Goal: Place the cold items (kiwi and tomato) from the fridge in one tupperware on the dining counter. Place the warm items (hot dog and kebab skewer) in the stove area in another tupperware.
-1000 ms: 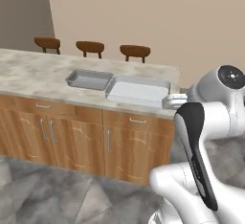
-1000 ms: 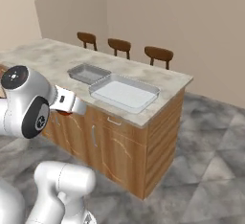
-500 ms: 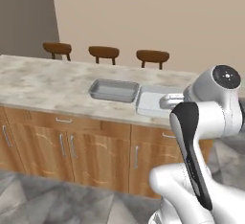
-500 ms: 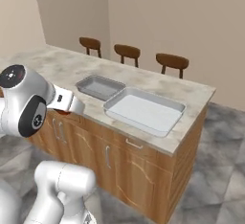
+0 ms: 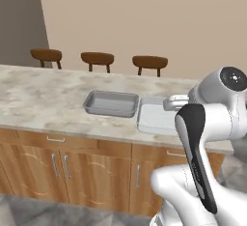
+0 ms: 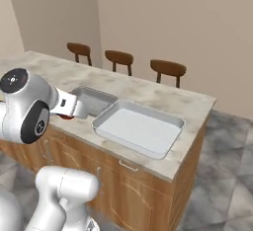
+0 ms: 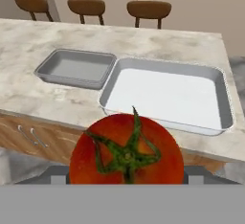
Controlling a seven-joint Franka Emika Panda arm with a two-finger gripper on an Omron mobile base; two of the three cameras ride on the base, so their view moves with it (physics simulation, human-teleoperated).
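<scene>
Marble-topped bench (image 5: 43, 99) with wooden cabinet doors (image 5: 96, 176) below, each door fitted with a slim metal handle (image 5: 137, 175). Three brown wooden stools (image 5: 97, 58) stand in a row along the far side of the bench, their rounded backs rising above its top; the same stools appear along the far edge in the right base view (image 6: 118, 57) and at the top of the hand view (image 7: 86, 6). A plain beige wall (image 5: 144, 22) closes the scene behind them. Grey marbled floor (image 6: 222, 175) lies to the right of the bench end.
</scene>
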